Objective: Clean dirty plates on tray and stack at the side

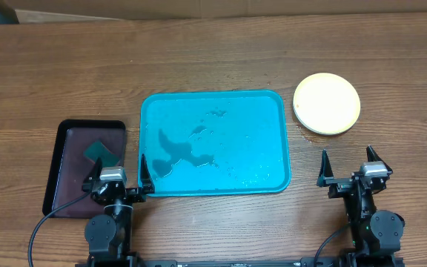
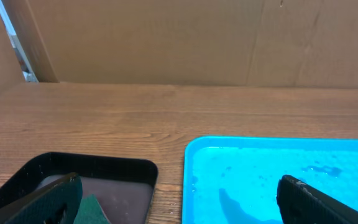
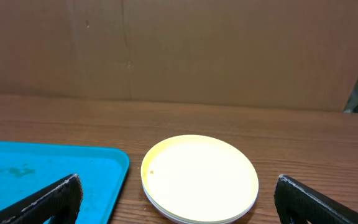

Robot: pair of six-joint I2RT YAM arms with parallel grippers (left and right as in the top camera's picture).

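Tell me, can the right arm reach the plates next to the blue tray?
Probably yes. The plates sit stacked just ahead of the right gripper. Its jaws are open, and nothing stands between it and them.

Left pincer, lower left of overhead frame: matte black. Its two fingers are tapering, pointed wedges. A light grey block caps the wrist, and a round black joint housing sits beneath. A thin black cable curves toward the lower left edge.

Right pincer, lower right: same black build and wedge fingers, with a second grey cap and a second thin black lead.
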